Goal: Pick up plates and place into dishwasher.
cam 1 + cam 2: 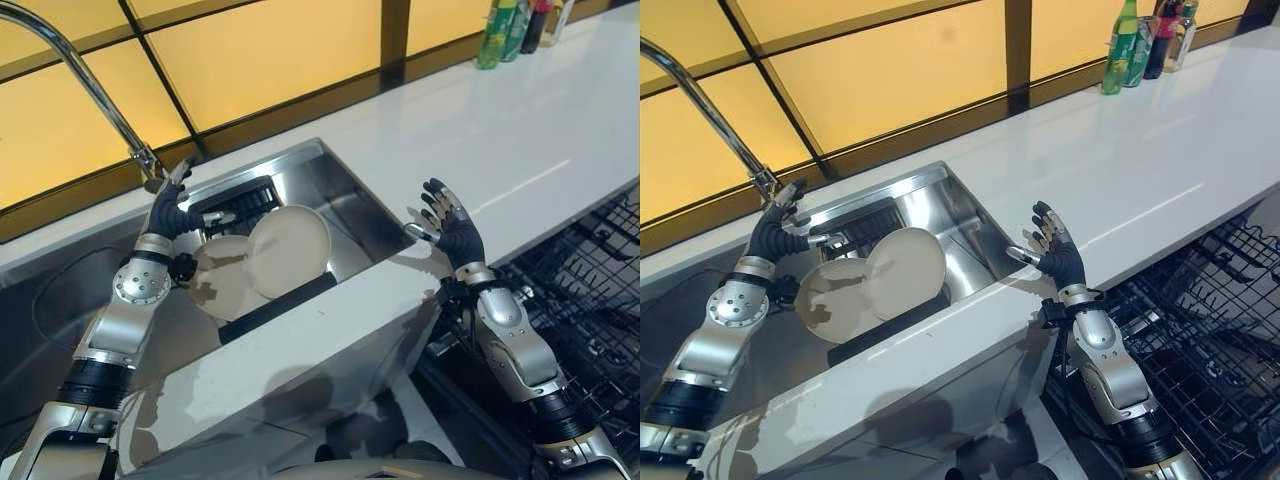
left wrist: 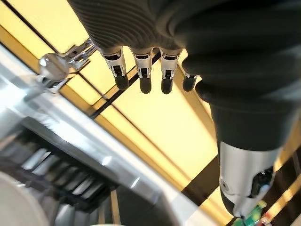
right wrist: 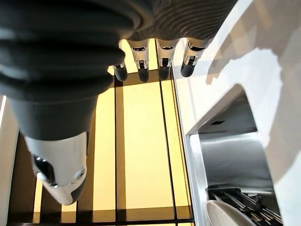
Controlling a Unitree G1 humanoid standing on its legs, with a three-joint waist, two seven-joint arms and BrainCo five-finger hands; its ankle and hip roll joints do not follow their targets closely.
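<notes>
Two plates lean on edge in the sink [image 1: 345,215], overlapping: the right plate [image 1: 290,250] in front of the left plate [image 1: 225,280], both propped in a dark rack [image 1: 275,308]. The left robot hand [image 1: 172,212] is raised above the sink's far edge, just beside the faucet [image 1: 90,85], fingers straight and spread, holding nothing, close to the left plate but not touching it. The right robot hand [image 1: 452,228] is held upright over the white surface [image 1: 520,130] just right of the sink, fingers apart and empty. The dishwasher rack [image 1: 590,290] stands pulled out at lower right. Bottles [image 1: 1145,40] stand at the surface's far end.
</notes>
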